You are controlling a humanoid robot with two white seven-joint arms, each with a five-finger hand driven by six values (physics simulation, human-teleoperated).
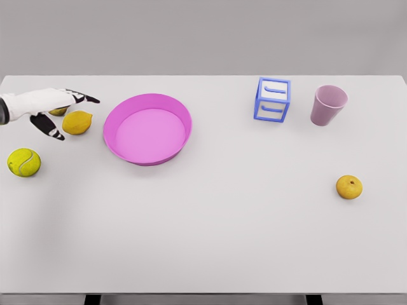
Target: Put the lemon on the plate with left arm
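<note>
In the head view, the left hand (48, 105) reaches in from the left edge over the far left part of the white table (210, 235), its white palm stretched toward the right with dark-tipped fingers (86, 98) spread and extended and the thumb angled down toward the near side. It grips nothing. The lemon (77, 122) lies on the table just below the fingers and just right of the thumb, within the open span of the hand; whether any finger touches it cannot be told. A second small yellow object (58, 112) peeks out from under the palm, mostly hidden. The pink plate (147, 129), a shallow round dish with a raised rim, sits just right of the lemon, apart from it by a narrow gap. A tennis ball (24, 162) rests nearer the front at the far left. Farther right stand a blue wire-frame cube (273, 100) and a pink cup (329, 105), side by side near the far edge, and an orange fruit (349, 187) lies alone toward the right front. The right arm does not show.
</note>
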